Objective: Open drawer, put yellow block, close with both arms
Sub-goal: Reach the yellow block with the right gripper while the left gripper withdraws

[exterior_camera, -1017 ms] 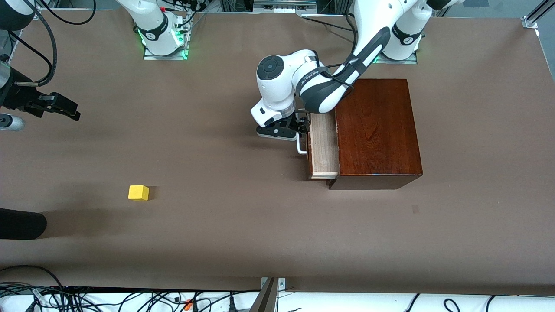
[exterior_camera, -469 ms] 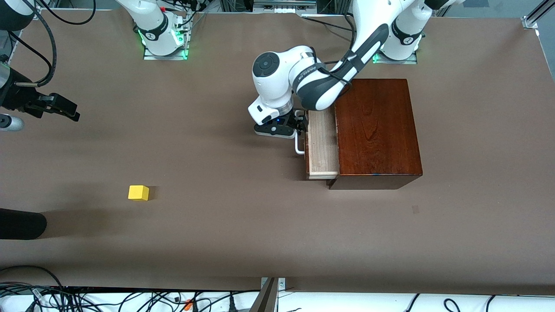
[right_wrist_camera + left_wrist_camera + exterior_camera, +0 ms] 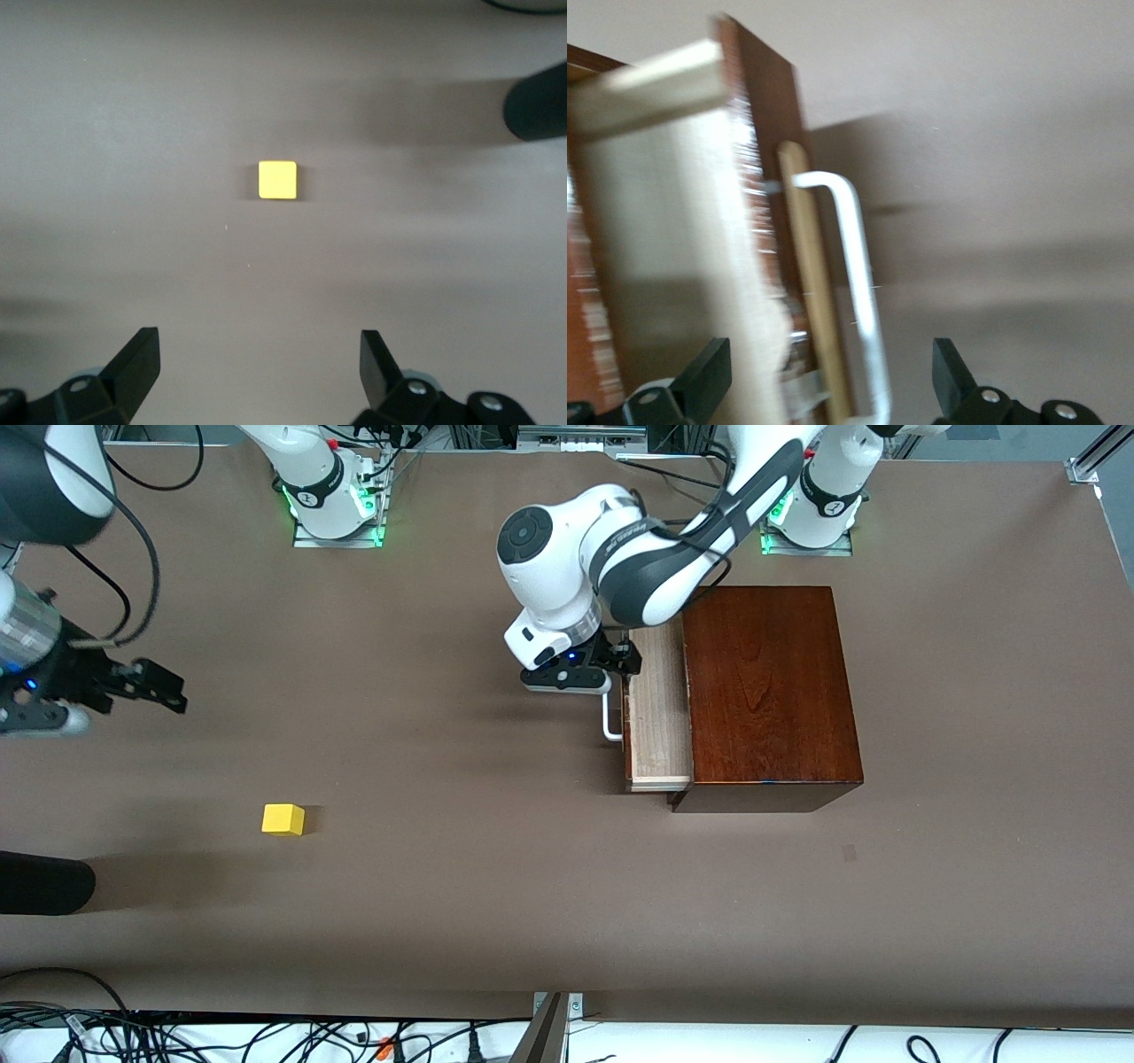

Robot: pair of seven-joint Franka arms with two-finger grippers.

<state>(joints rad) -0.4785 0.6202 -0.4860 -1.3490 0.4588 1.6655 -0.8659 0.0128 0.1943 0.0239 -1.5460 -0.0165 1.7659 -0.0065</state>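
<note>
brown table (image 3: 496, 886) | one wooden box (image 3: 771, 691), one drawer (image 3: 657, 717) part-open | one yellow block (image 3: 283, 818) near right-arm edge | left gripper (image 3: 620, 662) spread over handle (image 3: 609, 717) | right gripper (image 3: 155, 691) spread, empty

The left arm (image 3: 620, 558) carries pale lettering on a dark grey band of its forearm, too small to read; nothing else shows any writing.

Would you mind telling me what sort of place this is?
Most likely a robotics lab: two white arms bolted to a brown table, loose cables along its edge, and only a yellow block and wooden box as props.
</note>
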